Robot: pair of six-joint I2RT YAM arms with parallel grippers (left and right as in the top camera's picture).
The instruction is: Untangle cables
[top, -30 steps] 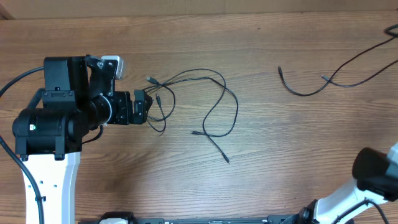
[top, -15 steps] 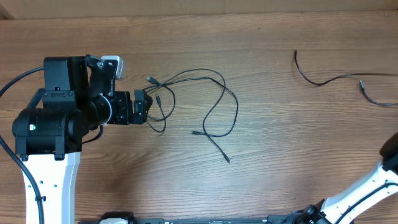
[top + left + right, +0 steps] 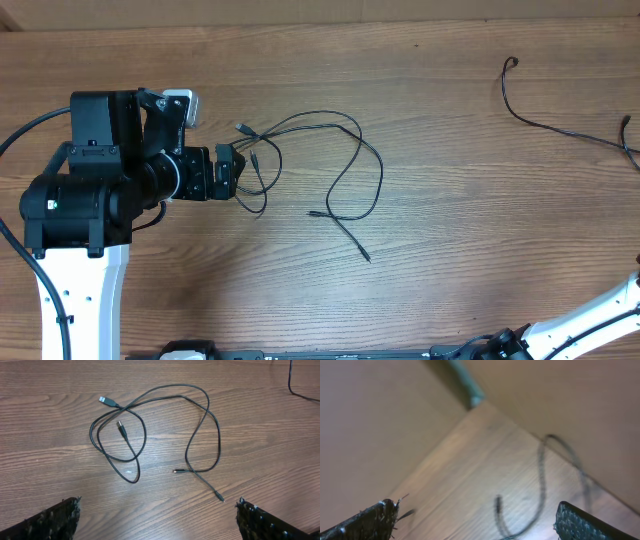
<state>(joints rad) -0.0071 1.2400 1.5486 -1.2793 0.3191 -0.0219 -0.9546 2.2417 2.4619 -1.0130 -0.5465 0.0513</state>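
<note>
Left claw released, empty, at left end of cable tangle mid-tabletop. Right claw released, empty. One loose cable lies far right, well apart.

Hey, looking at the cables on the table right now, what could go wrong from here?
1. The lone cable lies at the far right of the table and runs out of the overhead view; a tug there might slide it off the edge.
2. In the tangle, cords cross at several spots and a plug sits inside a loop; pulling one strand may tighten it.
3. The cords lie thin and flat; the open left gripper may miss them.
</note>
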